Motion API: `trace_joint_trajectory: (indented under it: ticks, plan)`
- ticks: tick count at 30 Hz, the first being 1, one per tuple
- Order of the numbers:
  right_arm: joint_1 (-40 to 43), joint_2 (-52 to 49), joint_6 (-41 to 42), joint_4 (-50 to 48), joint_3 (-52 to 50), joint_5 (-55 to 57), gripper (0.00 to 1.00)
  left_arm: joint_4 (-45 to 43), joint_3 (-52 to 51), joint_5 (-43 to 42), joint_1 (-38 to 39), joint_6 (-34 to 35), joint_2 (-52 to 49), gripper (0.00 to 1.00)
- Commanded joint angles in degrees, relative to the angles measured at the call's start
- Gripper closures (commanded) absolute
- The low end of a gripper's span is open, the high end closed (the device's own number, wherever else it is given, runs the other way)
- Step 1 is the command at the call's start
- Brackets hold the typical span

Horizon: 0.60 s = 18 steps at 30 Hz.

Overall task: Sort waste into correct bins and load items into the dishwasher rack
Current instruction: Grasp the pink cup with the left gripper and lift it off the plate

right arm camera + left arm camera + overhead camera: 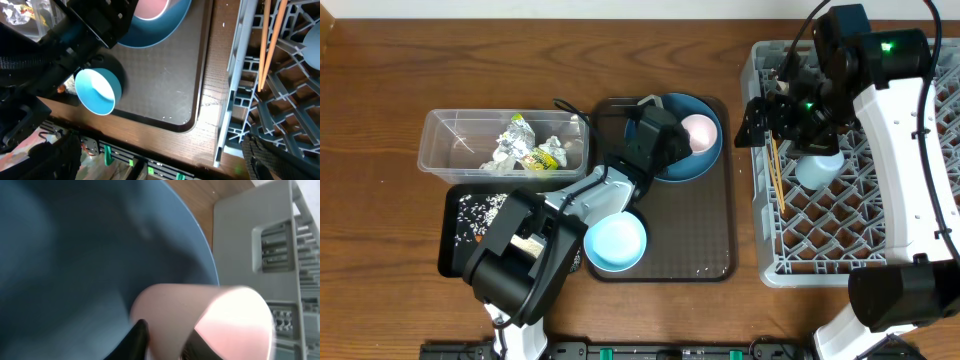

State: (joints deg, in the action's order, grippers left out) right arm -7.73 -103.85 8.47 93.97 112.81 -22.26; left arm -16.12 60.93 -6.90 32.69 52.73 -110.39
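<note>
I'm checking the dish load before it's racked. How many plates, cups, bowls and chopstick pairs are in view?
Plates: 1, the dark blue plate
Cups: 2, the pink cup and the light blue cup
Bowls: 1, the pale blue bowl
Chopstick pairs: 1, the chopsticks
Total: 5

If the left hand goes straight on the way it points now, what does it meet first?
The pink cup, whose wall is already between its fingers; beyond it, probably the dark blue plate.

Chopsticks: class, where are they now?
Overhead, the chopsticks sit in the rack on the right side, along its left edge, just left of the light blue cup.
</note>
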Motion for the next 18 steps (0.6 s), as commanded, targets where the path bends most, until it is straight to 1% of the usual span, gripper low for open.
trace_joint_trajectory:
  ticks: [1, 2, 6, 8, 11, 15, 18]
  plan:
    - [0.2, 0.8, -0.8, 0.0, 0.7, 0.0, 0.01, -0.3, 0.0, 0.9, -0.2, -0.3, -0.3, 0.9]
    - [0.2, 0.8, -0.8, 0.0, 0.7, 0.0, 0.01, -0.3, 0.1, 0.9, -0.3, -0.3, -0.1, 0.94]
    - [0.2, 0.8, -0.9, 0.0, 0.7, 0.0, 0.01, -0.3, 0.1, 0.5, -0.4, -0.3, 2.6, 0.94]
    - [0.2, 0.8, -0.9, 0.0, 0.7, 0.0, 0.01, -0.3, 0.1, -1.5, -1.0, -0.3, 5.1, 0.94]
    - [0.2, 0.8, -0.8, 0.0, 0.7, 0.0, 0.01, -0.1, 0.1, -9.0, -2.5, -0.3, 10.0, 0.94]
    - [0.2, 0.8, -0.8, 0.0, 0.7, 0.0, 0.01, 2.3, 0.1, -23.1, -5.9, 0.0, 17.7, 0.94]
    - [0.2, 0.8, -0.8, 0.0, 0.7, 0.0, 0.01, 5.9, 0.1, -34.7, -10.8, 0.8, 23.3, 0.94]
